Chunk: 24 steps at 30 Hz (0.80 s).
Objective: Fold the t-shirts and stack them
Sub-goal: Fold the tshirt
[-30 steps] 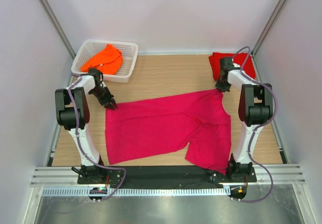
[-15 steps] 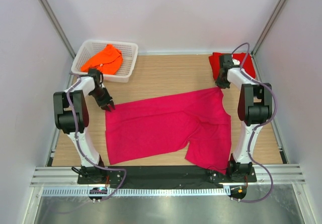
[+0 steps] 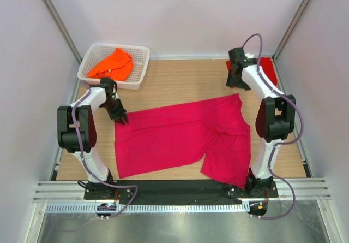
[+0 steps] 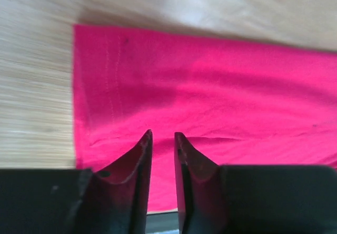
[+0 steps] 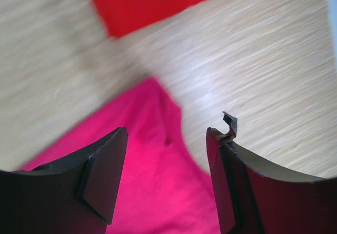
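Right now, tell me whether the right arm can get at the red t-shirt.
Probably yes. The red t-shirt lies just beyond the right arm's jaws, which stand open and empty. Only bare wooden table and the pink shirt's corner show between them, and nothing seems to block the way.

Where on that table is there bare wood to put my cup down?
The widest bare wood is at the back of the table, between the basket and the red shirt, behind the pink shirt. A narrow patch lies left of the pink shirt, by the left arm. The middle is covered, and the left gripper and right gripper crowd its far corners.
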Tool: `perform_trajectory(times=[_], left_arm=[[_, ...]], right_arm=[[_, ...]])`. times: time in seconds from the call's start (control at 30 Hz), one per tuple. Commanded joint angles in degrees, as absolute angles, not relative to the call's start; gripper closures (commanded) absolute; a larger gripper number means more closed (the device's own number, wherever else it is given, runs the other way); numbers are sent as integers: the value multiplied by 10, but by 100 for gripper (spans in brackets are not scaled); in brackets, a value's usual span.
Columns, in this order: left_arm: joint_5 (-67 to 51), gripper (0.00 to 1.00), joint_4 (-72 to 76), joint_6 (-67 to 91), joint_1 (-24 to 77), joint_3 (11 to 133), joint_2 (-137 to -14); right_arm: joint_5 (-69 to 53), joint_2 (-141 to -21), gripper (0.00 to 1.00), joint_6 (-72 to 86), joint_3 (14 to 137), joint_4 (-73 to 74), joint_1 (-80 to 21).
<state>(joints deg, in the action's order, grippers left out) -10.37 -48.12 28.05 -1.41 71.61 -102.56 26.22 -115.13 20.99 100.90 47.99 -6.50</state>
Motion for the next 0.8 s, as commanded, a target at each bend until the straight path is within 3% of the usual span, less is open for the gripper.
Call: perform_trajectory(times=[0.0, 0.2, 0.4, 0.57, 0.77], left_arm=[[-136, 78, -464, 301, -10, 691, -1065], [-114, 80, -449, 308, -25, 664, -1086], [-69, 80, -461, 307, -45, 684, -1127], [-61, 80, -459, 289, -97, 718, -1150], [-43, 80, -483, 266, -129, 828, -1196]], right_arm=[[187, -1079, 32, 206, 924, 502, -126], [130, -1023, 32, 214, 773, 406, -192], [101, -1065, 32, 195, 733, 340, -212], [87, -1136, 31, 191, 783, 313, -233], [78, -1257, 31, 189, 954, 353, -245]])
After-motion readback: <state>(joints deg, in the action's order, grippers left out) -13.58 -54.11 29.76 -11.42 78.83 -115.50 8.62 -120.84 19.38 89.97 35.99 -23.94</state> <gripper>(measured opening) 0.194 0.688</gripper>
